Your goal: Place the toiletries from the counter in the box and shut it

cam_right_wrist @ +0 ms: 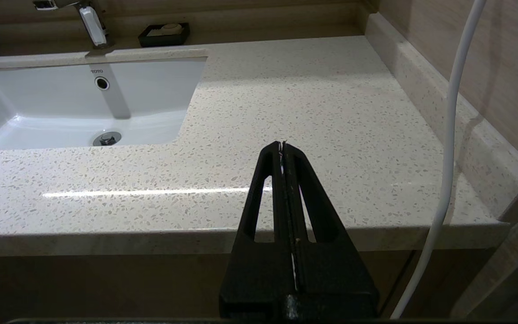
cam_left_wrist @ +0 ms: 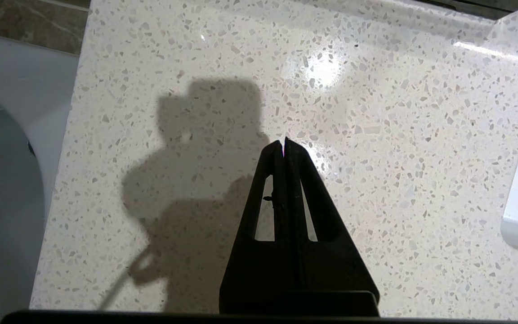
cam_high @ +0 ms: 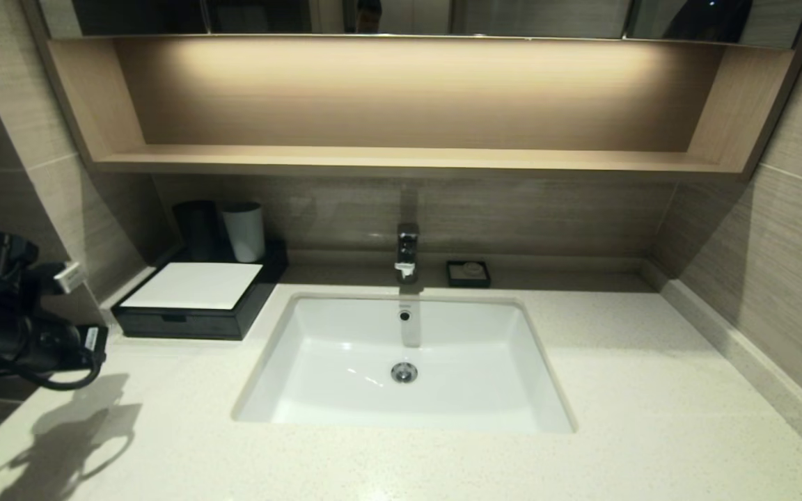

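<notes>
Speckled counter (cam_high: 624, 390) around white sink (cam_high: 345, 334), wooden shelf (cam_high: 401, 158) above.

Probably a hotel bathroom: sink (cam_high: 345, 327), faucet (cam_high: 406, 252), tumblers (cam_high: 244, 229), stone counter (cam_high: 651, 390).

At the left edge of the head view, the left arm (cam_high: 4, 313) is glossy black, with white labels and a looping black cable. Each pincer (cam_left_wrist: 284, 143) is matte black, tapered, slotted.

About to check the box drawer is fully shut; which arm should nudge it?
Left, probably. The left gripper, shut and empty, hangs above the counter on the box's side. The right gripper sits off the counter's front edge, right of the sink.
</notes>
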You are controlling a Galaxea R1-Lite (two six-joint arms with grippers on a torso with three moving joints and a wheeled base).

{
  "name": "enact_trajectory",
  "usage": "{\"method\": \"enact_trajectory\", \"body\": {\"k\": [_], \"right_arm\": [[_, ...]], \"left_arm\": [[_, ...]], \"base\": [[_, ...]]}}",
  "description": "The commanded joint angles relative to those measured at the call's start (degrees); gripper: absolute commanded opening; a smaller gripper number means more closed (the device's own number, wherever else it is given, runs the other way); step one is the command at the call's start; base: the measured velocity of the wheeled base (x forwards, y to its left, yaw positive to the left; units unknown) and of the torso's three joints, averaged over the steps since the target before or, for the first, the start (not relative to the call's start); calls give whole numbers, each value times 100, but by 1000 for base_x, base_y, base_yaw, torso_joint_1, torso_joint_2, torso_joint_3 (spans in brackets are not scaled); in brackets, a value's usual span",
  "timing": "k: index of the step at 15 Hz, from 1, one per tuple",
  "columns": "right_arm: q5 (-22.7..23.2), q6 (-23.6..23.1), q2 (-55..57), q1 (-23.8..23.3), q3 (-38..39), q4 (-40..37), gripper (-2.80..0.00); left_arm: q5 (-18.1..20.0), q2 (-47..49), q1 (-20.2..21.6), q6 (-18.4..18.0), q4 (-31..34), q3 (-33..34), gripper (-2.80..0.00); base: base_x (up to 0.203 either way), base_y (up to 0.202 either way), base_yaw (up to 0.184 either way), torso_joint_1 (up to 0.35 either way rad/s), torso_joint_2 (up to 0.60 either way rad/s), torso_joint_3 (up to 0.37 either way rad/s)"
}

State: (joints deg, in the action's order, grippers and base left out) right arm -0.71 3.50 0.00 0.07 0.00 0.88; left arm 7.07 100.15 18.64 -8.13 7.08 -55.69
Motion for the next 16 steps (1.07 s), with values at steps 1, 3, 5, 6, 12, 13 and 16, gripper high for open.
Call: {"method": "enact_trajectory", "body": {"k": [1,3,5,6,12,13,16], "right_arm": [[0,1,0,1,0,1,-280],[0,2,0,1,0,4,-280],[0,2,0,1,0,7,-280],[0,2,0,1,0,9,-280],[0,2,0,1,0,0,-280],[0,2,0,1,0,1,-280],[0,2,0,1,0,9,-280]], "left_arm": [[-17,-13,66,-5,-77,-136,-280],[-94,-250,117,-2,-81,-153,-280],[-112,-803,94,-72,43,53,-280],[-151,-1179,21,-159,164,236,-280],[-957,-3371,-882,50,711,1666,-280],[-1100,-3642,-1064,176,730,1831,-280],[-1271,-4190,-1522,492,758,2074,-280]], "base": [[0,0,0,0,0,0],[0,0,0,0,0,0],[0,0,0,0,0,0],[0,0,0,0,0,0],[0,0,0,0,0,0],[0,0,0,0,0,0],[0,0,0,0,0,0]]}}
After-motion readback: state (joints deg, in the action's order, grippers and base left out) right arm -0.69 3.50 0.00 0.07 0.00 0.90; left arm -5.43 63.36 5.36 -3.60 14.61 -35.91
